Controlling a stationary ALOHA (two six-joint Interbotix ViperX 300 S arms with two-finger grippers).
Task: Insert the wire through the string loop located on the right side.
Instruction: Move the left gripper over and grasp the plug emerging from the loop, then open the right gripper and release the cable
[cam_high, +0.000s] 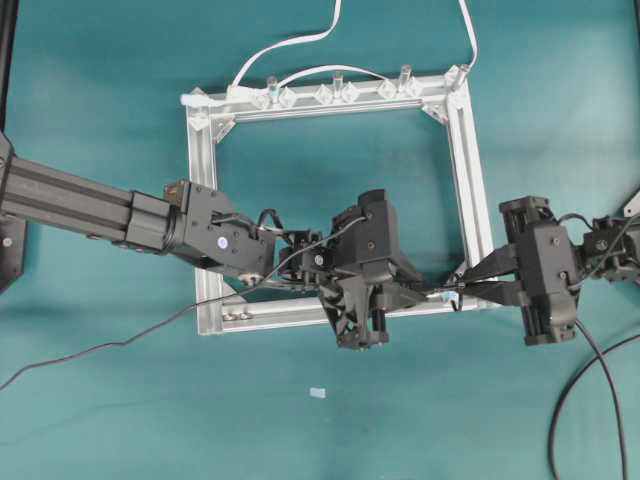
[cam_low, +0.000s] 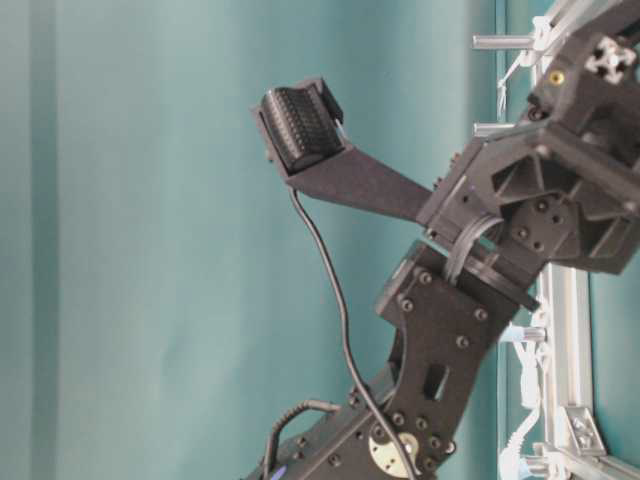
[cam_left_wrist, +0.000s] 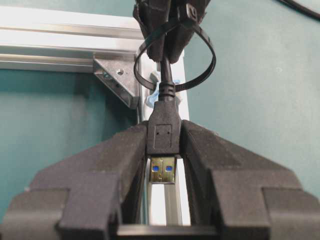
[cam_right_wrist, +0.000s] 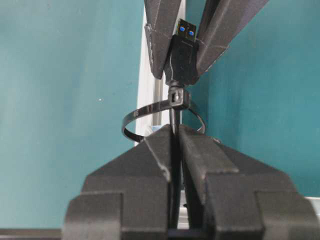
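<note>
Now, at the frame (cam_high: 468, 170)'s right corner, the left gripper (cam_left_wrist: 164, 150) clamps the wire (cam_left_wrist: 163, 131) by its plug while the right gripper (cam_right_wrist: 176, 140) pinches the cable beyond the string loop (cam_left_wrist: 206, 62), the wire's axis running between them.

Bright, even light; near parts perhaps blurred.

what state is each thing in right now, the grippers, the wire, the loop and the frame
left gripper: shut on the wire's plug
right gripper: shut on the wire's cable, just behind the plug
wire: held by both grippers, plug's metal end bare, cable passing through the string loop
string loop: open ring at the frame's edge
aluminium frame: flat on the table
</note>
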